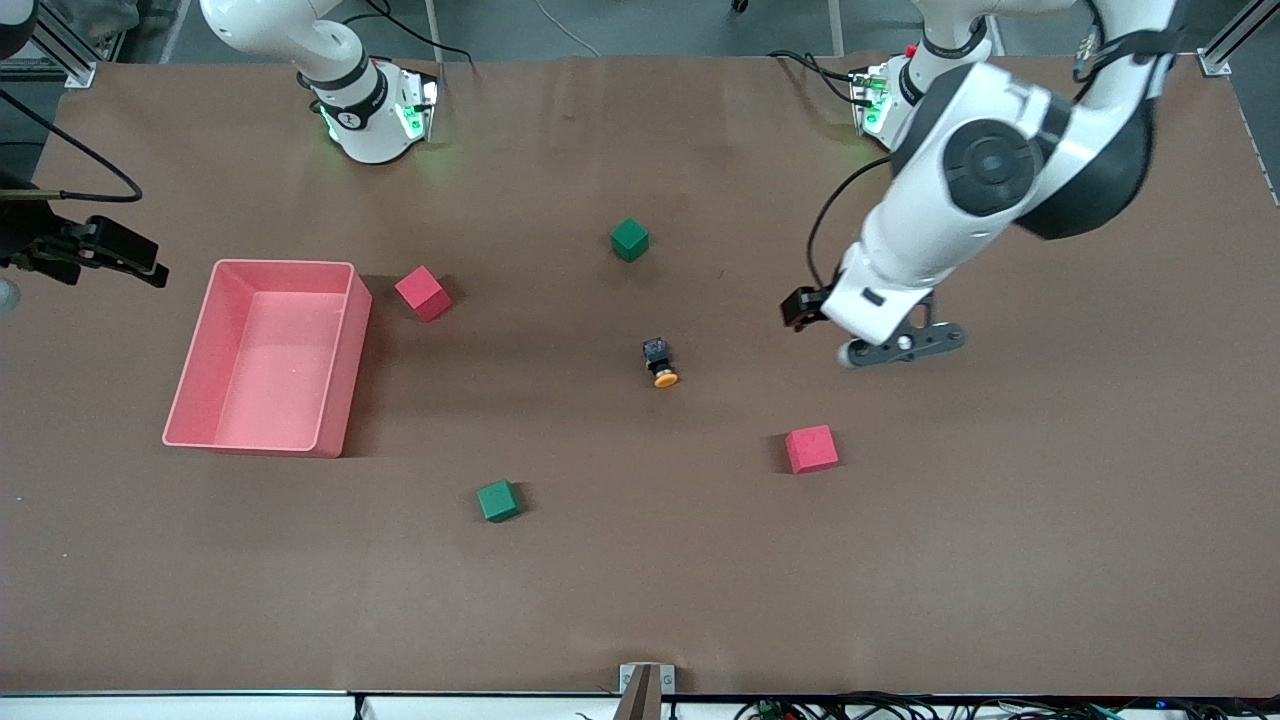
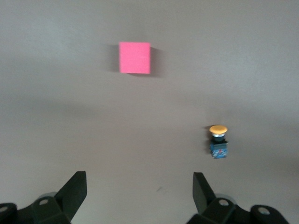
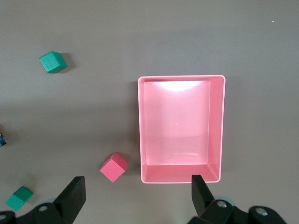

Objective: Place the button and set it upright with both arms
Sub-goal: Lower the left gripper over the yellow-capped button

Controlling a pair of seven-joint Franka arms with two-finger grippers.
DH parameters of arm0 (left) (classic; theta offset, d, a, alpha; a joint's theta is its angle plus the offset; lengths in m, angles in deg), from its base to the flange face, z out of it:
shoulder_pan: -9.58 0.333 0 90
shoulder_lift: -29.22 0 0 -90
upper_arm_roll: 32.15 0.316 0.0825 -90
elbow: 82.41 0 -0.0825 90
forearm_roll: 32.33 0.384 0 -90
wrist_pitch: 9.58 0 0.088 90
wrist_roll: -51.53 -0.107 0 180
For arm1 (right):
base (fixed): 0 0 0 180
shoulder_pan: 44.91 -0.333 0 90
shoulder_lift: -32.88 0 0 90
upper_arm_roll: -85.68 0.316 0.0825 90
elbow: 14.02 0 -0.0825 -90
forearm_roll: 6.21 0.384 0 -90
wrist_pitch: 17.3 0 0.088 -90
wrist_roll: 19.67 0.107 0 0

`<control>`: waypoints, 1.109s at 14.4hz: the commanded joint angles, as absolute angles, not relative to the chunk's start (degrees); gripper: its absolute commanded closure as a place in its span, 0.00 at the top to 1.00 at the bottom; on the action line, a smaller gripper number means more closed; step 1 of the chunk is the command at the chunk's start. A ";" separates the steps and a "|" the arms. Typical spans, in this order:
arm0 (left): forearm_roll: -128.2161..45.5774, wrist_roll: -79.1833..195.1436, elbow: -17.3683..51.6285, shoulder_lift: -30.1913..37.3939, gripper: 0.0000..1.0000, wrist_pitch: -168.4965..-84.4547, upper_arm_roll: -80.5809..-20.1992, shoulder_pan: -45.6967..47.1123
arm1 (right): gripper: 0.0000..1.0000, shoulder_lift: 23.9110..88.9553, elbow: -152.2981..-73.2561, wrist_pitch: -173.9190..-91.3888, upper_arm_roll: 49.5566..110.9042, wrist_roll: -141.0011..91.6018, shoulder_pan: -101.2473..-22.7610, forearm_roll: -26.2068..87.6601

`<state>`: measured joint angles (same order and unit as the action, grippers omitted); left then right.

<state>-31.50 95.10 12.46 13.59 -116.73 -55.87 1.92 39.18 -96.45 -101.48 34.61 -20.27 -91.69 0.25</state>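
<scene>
Near the middle of the brown table, the tiny orange-capped black push-button (image 1: pixel 660 363) lies on its side, long axis running toward the front camera, cap nearest it. The left gripper (image 2: pixel 139 191), fingers spread wide and empty, hangs toward the left arm's end from it, the nearer arm. The right gripper (image 3: pixel 136 196), equally wide, waits over the pink plastic bin (image 1: pixel 340 370). Counted: 1 button, 2 red cubes, 2 green cubes, 1 bin.

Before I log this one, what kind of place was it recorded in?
Most likely a robotics lab bench: a table under brown covering, aluminium frame posts at its corners, cables along the edge, and staged props, a button and a pink bin.
</scene>
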 commanded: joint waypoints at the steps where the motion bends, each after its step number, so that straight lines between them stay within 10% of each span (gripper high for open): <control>1: -27.42 103.53 11.72 8.50 1.00 -121.44 -56.06 -2.00 | 1.00 37.72 -98.04 -102.73 34.88 -20.46 -92.37 -0.85; 7: -20.21 115.94 11.38 -1.53 1.00 -132.08 -56.06 -7.11 | 1.00 37.89 -97.51 -103.87 36.71 -20.46 -89.91 -0.14; 16: -13.78 122.72 3.90 -13.05 1.00 -135.52 -54.74 -16.43 | 1.00 36.05 -98.30 -102.73 66.13 -21.07 -61.37 -1.63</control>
